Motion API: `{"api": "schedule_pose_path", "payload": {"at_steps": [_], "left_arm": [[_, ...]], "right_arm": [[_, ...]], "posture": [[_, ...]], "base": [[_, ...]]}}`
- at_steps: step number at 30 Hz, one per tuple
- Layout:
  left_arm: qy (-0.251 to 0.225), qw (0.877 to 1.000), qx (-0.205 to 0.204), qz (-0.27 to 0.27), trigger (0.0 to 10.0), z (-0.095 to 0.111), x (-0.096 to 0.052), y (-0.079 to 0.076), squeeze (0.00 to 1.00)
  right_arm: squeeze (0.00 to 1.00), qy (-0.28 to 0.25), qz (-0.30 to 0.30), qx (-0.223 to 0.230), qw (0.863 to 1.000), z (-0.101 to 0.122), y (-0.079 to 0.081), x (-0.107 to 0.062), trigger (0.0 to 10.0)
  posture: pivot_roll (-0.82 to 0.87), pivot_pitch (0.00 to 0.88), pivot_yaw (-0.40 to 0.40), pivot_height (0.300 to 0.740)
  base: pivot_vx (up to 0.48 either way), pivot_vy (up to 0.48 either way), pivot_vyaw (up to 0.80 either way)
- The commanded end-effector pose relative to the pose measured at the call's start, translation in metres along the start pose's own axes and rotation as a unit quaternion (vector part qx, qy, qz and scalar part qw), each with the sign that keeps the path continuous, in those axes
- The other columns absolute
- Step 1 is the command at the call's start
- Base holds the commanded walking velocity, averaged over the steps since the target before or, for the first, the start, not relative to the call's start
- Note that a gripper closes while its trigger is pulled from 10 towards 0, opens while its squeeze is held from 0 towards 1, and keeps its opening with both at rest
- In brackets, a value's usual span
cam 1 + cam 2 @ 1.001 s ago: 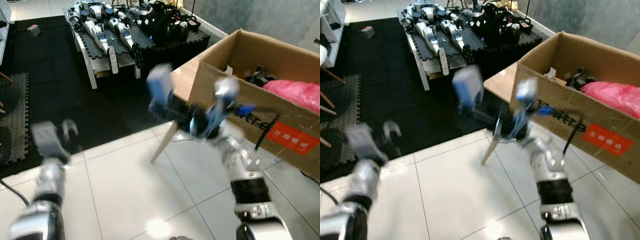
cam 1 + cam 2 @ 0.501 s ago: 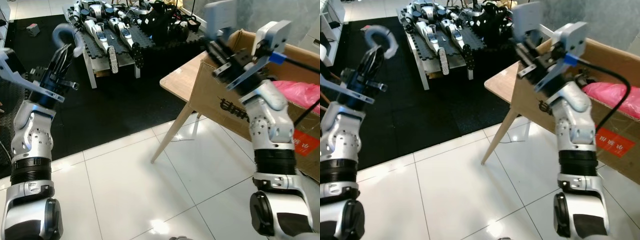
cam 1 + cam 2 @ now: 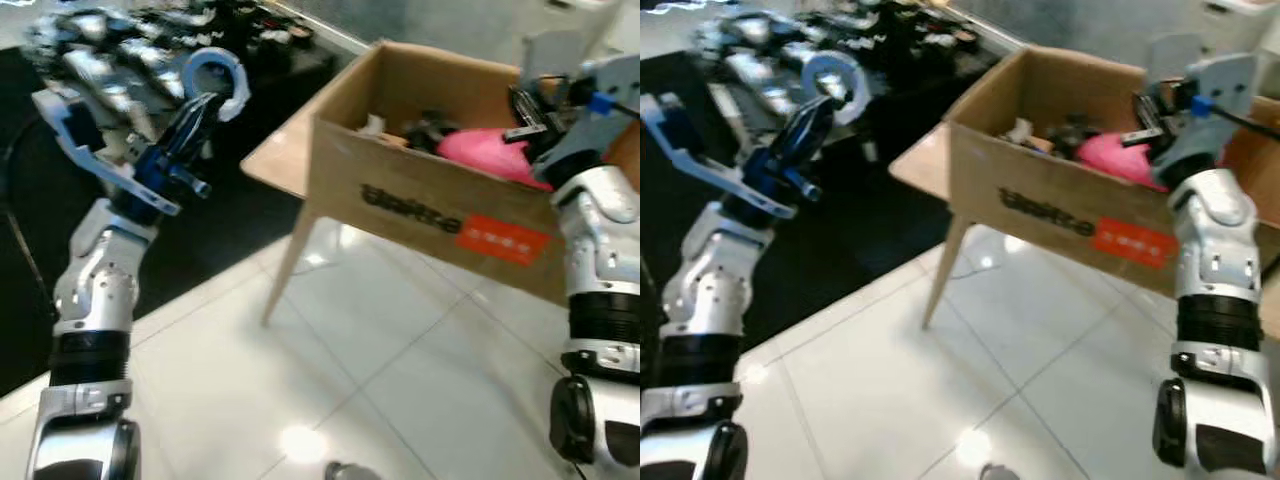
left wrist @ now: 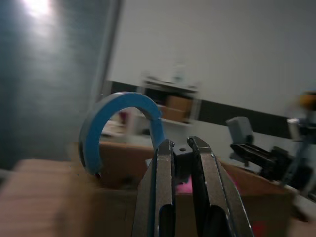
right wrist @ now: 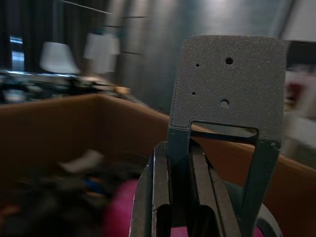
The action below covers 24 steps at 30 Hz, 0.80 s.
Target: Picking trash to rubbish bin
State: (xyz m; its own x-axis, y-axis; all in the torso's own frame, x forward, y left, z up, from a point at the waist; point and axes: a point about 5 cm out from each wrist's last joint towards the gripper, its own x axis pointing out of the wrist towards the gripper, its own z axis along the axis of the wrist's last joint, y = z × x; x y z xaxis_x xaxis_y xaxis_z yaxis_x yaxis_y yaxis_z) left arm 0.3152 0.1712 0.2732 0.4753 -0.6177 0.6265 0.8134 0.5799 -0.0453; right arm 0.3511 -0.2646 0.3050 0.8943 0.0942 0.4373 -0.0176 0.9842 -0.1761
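A: What has moved since half a second ago?

B: The camera swung right, so the box (image 3: 430, 215) now sits mid-frame. The right gripper (image 3: 535, 95) has come over the box's open top; the left gripper (image 3: 200, 105) is still raised, left of the box.

A: Eye views?

B: The left fingers pinch a blue ring (image 3: 215, 80), open on one side, held up above the dark bench. The box rests on a wooden table (image 3: 280, 160), with a pink bag (image 3: 490, 160) and dark scraps inside.

A: Left wrist view?

B: Fingers closed on the ring (image 4: 118, 123); the box lies beyond.

A: Right wrist view?

B: Fingers clamped on a grey plate (image 5: 227, 89) with small holes, above the pink bag (image 5: 123, 207) in the box.
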Motion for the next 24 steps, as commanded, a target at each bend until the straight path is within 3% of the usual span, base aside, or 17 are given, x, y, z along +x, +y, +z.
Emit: {"api": "schedule_pose_path", "payload": {"at_steps": [1,3,13,17,22,23,24], "left_arm": [[0.008,1.000,-0.003,-0.003,10.0,-0.003,-0.001,-0.007,0.00],[0.005,1.000,-0.004,-0.002,10.0,-0.003,0.001,-0.010,0.00],[-0.002,1.000,0.011,0.006,10.0,0.002,0.004,-0.017,0.00],[0.003,1.000,0.022,0.012,10.0,0.003,0.006,-0.018,0.00],[0.008,0.999,0.029,0.014,10.0,0.003,0.009,-0.018,0.00],[0.009,0.999,0.032,0.012,10.0,0.005,0.009,-0.019,0.00],[0.010,0.999,0.033,0.011,10.0,0.005,0.010,-0.020,0.00]], "right_arm": [[0.00,-0.011,-0.006,-0.010,1.000,0.004,0.000,0.004,10.0],[0.00,-0.012,-0.011,-0.015,1.000,0.005,-0.001,0.005,10.0],[0.00,0.003,-0.001,-0.035,0.999,0.000,0.001,0.017,10.0],[0.00,-0.008,0.036,0.009,0.999,-0.005,0.012,0.022,10.0],[0.00,0.026,0.013,0.022,0.999,-0.018,0.010,0.028,10.0],[1.00,0.036,-0.007,0.026,0.999,-0.021,0.004,0.028,10.0],[1.00,0.040,-0.016,0.030,0.999,-0.022,0.002,0.028,10.0]], "posture": [[0.05,0.102,-0.020,0.740],[0.06,0.101,-0.025,0.740],[0.08,0.094,-0.040,0.740],[0.08,0.098,-0.034,0.740],[0.08,0.101,-0.027,0.740],[0.08,0.105,-0.023,0.740],[0.08,0.105,-0.023,0.740]], "base": [[0.000,0.000,-0.80],[0.000,0.000,-0.72],[0.000,0.000,0.00],[0.000,0.000,0.00],[0.000,0.000,0.00],[0.000,0.000,0.00],[0.000,0.000,0.00]]}}
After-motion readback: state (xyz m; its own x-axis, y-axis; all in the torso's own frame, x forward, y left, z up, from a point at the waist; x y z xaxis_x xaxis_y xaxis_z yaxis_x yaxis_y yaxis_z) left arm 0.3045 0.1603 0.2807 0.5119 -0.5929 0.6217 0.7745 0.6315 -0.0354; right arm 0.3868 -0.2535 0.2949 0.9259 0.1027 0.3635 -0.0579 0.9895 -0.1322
